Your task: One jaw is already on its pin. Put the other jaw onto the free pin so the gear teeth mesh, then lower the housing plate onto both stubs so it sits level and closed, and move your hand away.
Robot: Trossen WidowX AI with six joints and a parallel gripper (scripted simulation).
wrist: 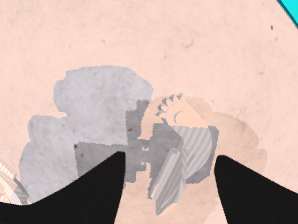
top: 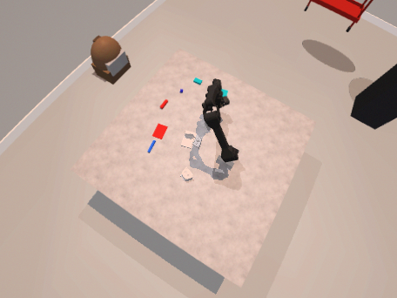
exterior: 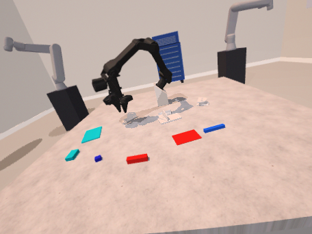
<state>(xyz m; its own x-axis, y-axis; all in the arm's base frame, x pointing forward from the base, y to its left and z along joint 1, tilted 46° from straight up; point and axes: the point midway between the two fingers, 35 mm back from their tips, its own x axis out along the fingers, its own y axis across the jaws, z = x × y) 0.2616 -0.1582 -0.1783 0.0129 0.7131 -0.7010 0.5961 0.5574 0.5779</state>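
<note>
My gripper [exterior: 123, 111] [wrist: 172, 161] is partly open and empty, above the table. The loose pale jaw [exterior: 130, 118] [wrist: 195, 145] lies on the table below it. In the wrist view the jaw shows between the fingers, its gear teeth at the top and its ribbed part toward the bottom. The pale base plate [top: 187, 143] [exterior: 174, 118] lies flat nearer the table's middle and bears raised parts; its pins are too small to tell. A small pale piece [top: 187, 174] [exterior: 202, 102], which looks like the housing plate, lies apart from the base.
A cyan pad [exterior: 92, 135], a cyan block [top: 198, 81] [exterior: 72, 154], a small dark blue cube [top: 181, 91] [exterior: 98, 158], a red bar [top: 164, 104] [exterior: 137, 159], a red pad [top: 160, 131] [exterior: 186, 137] and a blue bar [top: 151, 146] [exterior: 214, 128] lie on the table.
</note>
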